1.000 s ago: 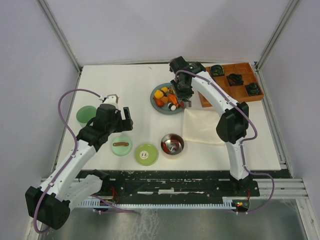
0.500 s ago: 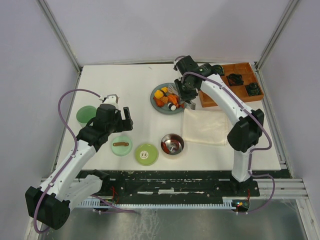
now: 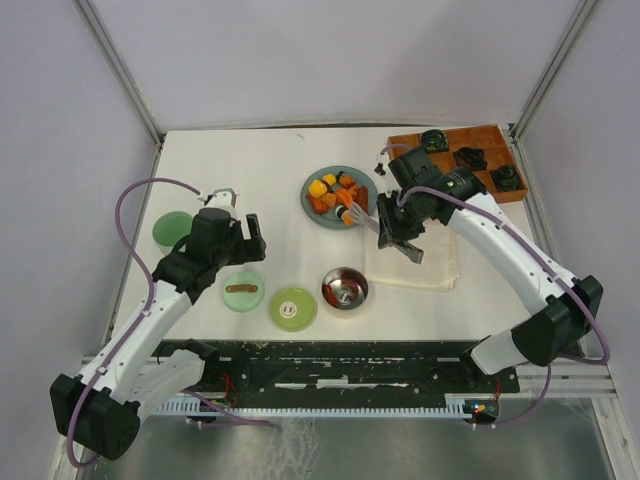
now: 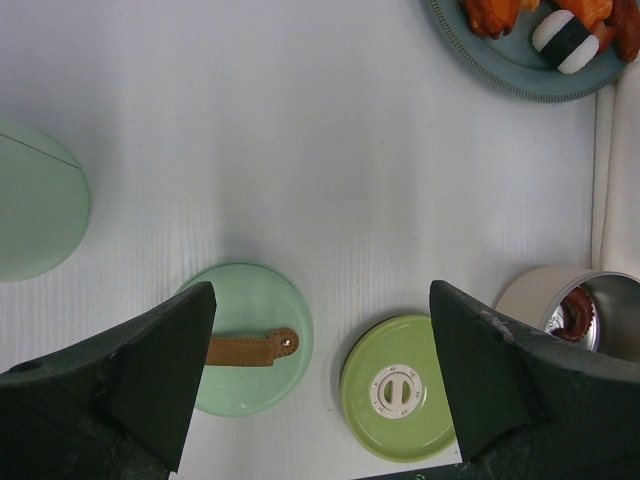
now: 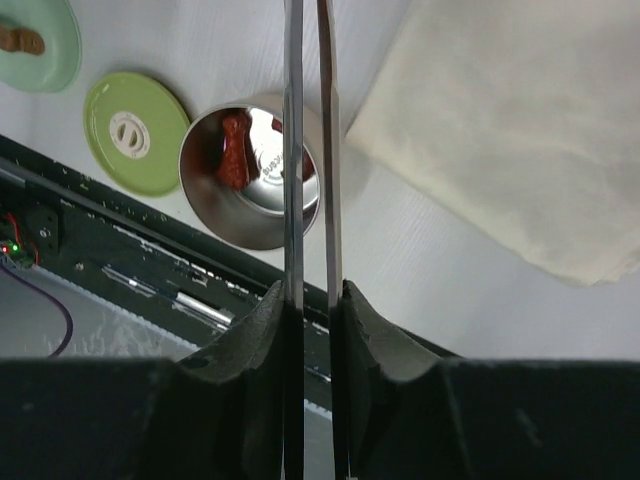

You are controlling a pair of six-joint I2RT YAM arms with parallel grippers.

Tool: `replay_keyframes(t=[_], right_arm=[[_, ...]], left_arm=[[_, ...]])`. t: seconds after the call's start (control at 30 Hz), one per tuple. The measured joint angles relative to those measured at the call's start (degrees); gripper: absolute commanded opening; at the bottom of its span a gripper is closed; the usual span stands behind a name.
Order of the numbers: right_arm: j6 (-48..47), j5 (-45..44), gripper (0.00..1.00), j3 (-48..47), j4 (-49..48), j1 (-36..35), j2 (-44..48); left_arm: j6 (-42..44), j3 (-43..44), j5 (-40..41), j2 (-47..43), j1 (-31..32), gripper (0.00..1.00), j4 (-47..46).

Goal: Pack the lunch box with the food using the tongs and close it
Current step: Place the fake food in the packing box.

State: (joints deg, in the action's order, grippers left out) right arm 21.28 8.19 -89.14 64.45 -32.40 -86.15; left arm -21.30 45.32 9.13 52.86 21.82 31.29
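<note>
Your right gripper clamps the tongs, squeezing them nearly shut so their tips can pinch food at the near edge of the plate; whether a piece is caught is unclear. The bowl sits just nearer. Your left gripper hangs open above the lids.

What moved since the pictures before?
The right claw, shut on the tongs, swung back from the plate to above the cloth, nearer the bowl. The open left claw, mint lid and lime lid stayed put.
</note>
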Motion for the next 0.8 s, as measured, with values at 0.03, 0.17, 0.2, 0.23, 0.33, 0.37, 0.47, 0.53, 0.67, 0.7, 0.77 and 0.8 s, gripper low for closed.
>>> replay_keyframes(t=[0.03, 0.17, 0.2, 0.23, 0.33, 0.37, 0.47, 0.53, 0.67, 0.7, 0.77, 0.8], right_arm=[[0.2, 0.5, 0.26, 1.7, 0.0, -0.3, 1.1], [1.6, 2.2, 0.26, 7.2, 0.8, -2.5, 5.0], [1.9, 2.5, 0.26, 8.3, 1.0, -3.3, 6.0], [2.3, 2.8, 0.26, 9.3, 1.0, -4.0, 6.9], [4.0, 3.8, 0.26, 12.5, 1.2, -6.3, 10.4], [4.3, 4.1, 0.26, 13.3, 1.2, -6.8, 11.3], [5.6, 5.1, 0.26, 15.9, 1.2, -8.5, 13.5], [6.3, 5.4, 0.26, 17.3, 1.1, -9.2, 14.0], [7.4, 5.8, 0.26, 19.7, 0.6, -10.4, 13.3], [7.6, 5.9, 0.26, 19.9, 0.4, -10.6, 12.8], [8.1, 6.0, 0.26, 20.2, -1.2, -11.1, 10.9], [8.1, 6.0, 0.26, 20.2, -1.3, -11.2, 10.7]], left_arm=[[0.0, 0.0, 0.0, 0.0, 0.0, 0.93, 0.0], [0.0, 0.0, 0.0, 0.0, 0.0, 0.93, 0.0], [0.0, 0.0, 0.0, 0.0, 0.0, 0.93, 0.0], [0.0, 0.0, 0.0, 0.0, 0.0, 0.93, 0.0], [0.0, 0.0, 0.0, 0.0, 0.0, 0.93, 0.0], [0.0, 0.0, 0.0, 0.0, 0.0, 0.93, 0.0], [0.0, 0.0, 0.0, 0.0, 0.0, 0.93, 0.0], [0.0, 0.0, 0.0, 0.0, 0.0, 0.93, 0.0], [0.0, 0.0, 0.0, 0.0, 0.0, 0.93, 0.0], [0.0, 0.0, 0.0, 0.0, 0.0, 0.93, 0.0], [0.0, 0.0, 0.0, 0.0, 0.0, 0.93, 0.0], [0.0, 0.0, 0.0, 0.0, 0.0, 0.93, 0.0]])
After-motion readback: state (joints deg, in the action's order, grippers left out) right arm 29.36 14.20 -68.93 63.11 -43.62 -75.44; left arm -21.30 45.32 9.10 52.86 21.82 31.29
